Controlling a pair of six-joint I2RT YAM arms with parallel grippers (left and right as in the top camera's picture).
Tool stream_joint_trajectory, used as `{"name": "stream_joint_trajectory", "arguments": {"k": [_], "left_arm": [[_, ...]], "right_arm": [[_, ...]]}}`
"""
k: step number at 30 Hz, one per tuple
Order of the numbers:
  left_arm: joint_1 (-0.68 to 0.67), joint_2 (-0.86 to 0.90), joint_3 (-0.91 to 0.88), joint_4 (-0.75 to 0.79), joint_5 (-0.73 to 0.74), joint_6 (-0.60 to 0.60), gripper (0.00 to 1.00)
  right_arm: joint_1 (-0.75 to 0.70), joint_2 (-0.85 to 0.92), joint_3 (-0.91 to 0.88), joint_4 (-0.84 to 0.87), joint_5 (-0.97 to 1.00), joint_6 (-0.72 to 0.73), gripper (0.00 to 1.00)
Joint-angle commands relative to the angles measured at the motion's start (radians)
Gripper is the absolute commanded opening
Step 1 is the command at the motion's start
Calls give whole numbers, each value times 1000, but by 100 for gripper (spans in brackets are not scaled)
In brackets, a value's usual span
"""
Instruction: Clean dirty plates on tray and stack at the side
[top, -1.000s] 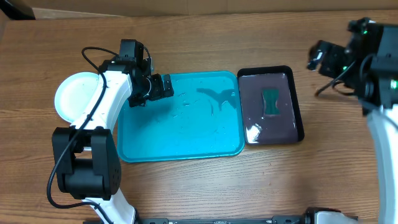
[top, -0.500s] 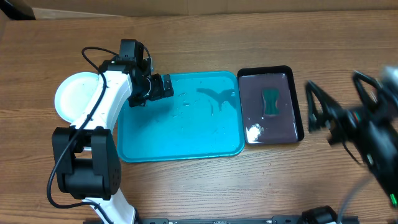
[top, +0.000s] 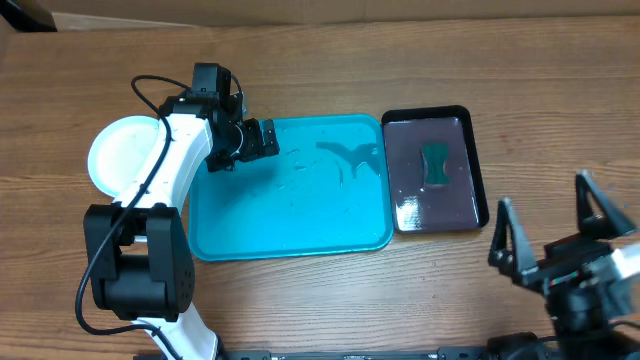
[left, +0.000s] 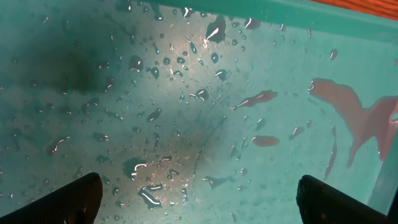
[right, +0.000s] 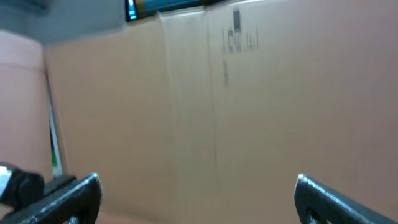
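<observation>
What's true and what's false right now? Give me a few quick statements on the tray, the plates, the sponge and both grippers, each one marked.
1. The turquoise tray holds no plate. True.
2. The left gripper is shut on a plate. False: it is open and empty over the wet tray.
3. A white plate lies left of the tray, off it. True.
4. The green sponge lies on the turquoise tray. False: it lies in the black tray.
5. The right gripper holds the sponge. False: it is open and empty, away from both trays.
</observation>
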Motion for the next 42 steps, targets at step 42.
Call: {"name": "stream_joint_trajectory", "arguments": {"k": [42], "left_arm": [[-5,6,-2,-2,-6,19,100]], "right_arm": [[-49,-161,-545,-31,-10,-31,100]]}}
